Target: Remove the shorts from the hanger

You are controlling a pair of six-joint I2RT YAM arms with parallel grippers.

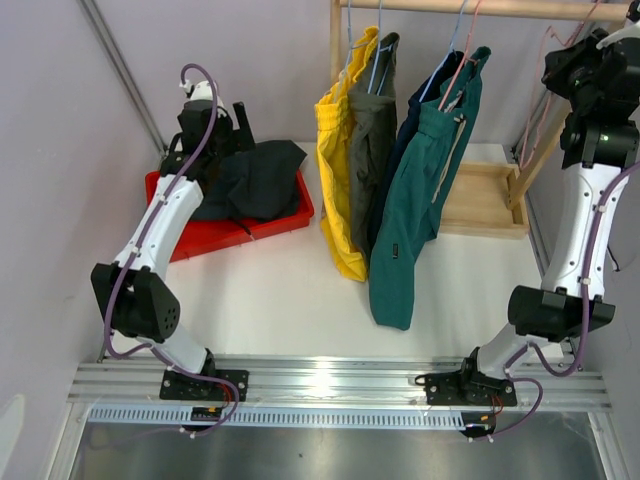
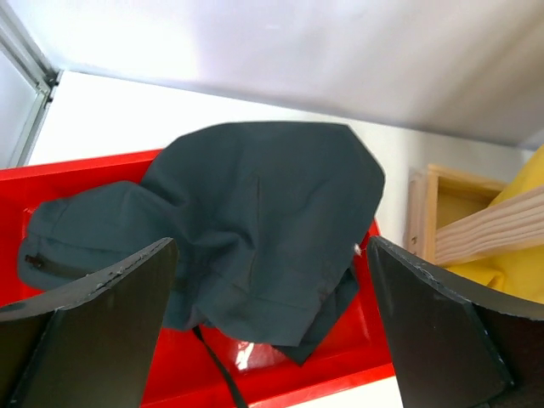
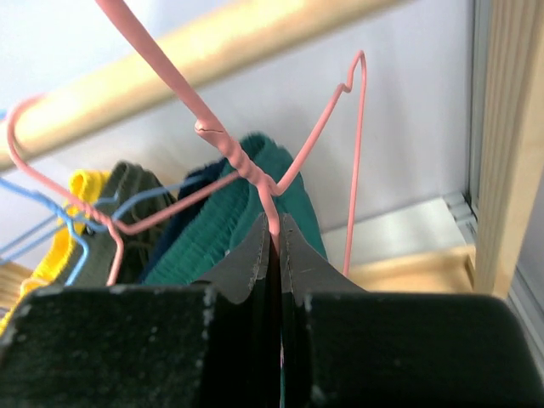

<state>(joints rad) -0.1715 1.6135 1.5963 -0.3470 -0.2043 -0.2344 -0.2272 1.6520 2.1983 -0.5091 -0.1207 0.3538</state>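
Observation:
Four shorts hang from the wooden rod [image 1: 480, 8]: yellow [image 1: 335, 150], olive-grey [image 1: 372, 150], navy [image 1: 420, 110] and teal [image 1: 425, 200]. The black shorts [image 2: 255, 212] lie crumpled in the red bin [image 2: 340, 382], also seen from above [image 1: 255, 180]. My left gripper [image 2: 270, 246] hovers over them, jaws wide open and empty. From above, the left gripper [image 1: 232, 128] sits at the bin's back. My right gripper [image 3: 274, 223] is shut on a pink wire hanger [image 3: 229, 153] just below its twisted neck, high at the rack's right end [image 1: 578, 48].
The rack's wooden base [image 1: 485, 195] and slanted post [image 1: 535, 160] stand at the back right. Blue hangers [image 1: 378, 60] carry the yellow and olive shorts. Grey walls close in on the left and back. An aluminium rail [image 1: 330, 380] runs along the near edge.

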